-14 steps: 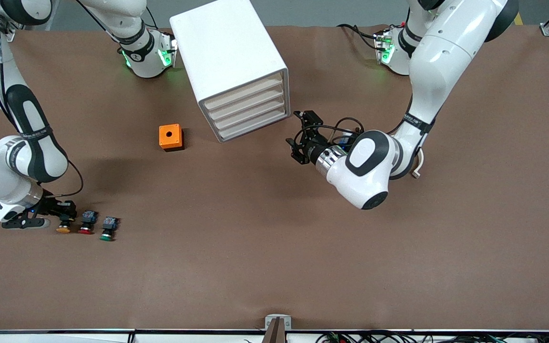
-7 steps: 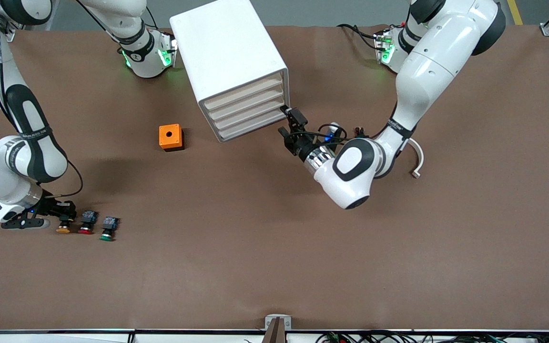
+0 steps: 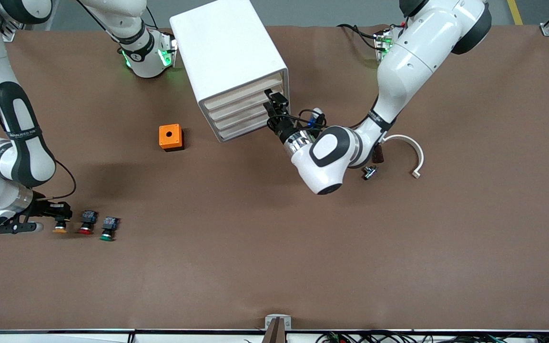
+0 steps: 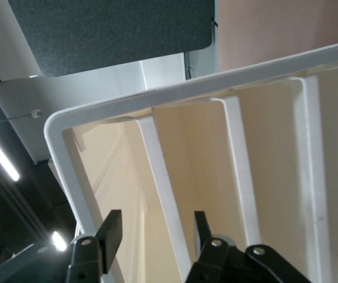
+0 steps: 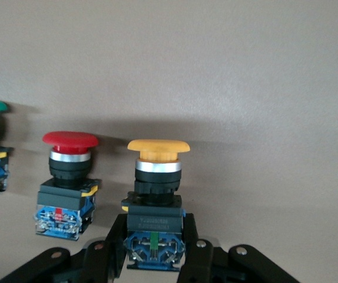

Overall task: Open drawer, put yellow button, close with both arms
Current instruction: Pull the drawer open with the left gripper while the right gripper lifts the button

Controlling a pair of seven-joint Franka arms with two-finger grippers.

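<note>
Buttons sit in a short row low at the frame's left edge in the front view, and that is where we begin: the yellow button (image 3: 60, 227) hangs just off the table at the right arm's end, with a red button (image 3: 86, 226) just beside it and a green button (image 3: 107, 232) next along. Our right gripper (image 3: 54, 210) is down at the yellow one; in the right wrist view its jaws are narrow, and the fingers (image 5: 115, 244) press the button's black and blue body from either side, so we judge it gripped and already lifted a little.

Higher in the frame, an orange cube (image 3: 170, 136) rests alone. Toward the upper middle stands the cabinet (image 3: 227, 52). Our left gripper (image 3: 274, 102) is at its front, level with the drawer (image 3: 243, 94), which looks shut. The left wrist view shows the jaws partly open, astride a white front edge, not yet clamped.

We read this as the opening step, with the pick made alongside. Next the left jaws must close on that edge and pull straight out.
</note>
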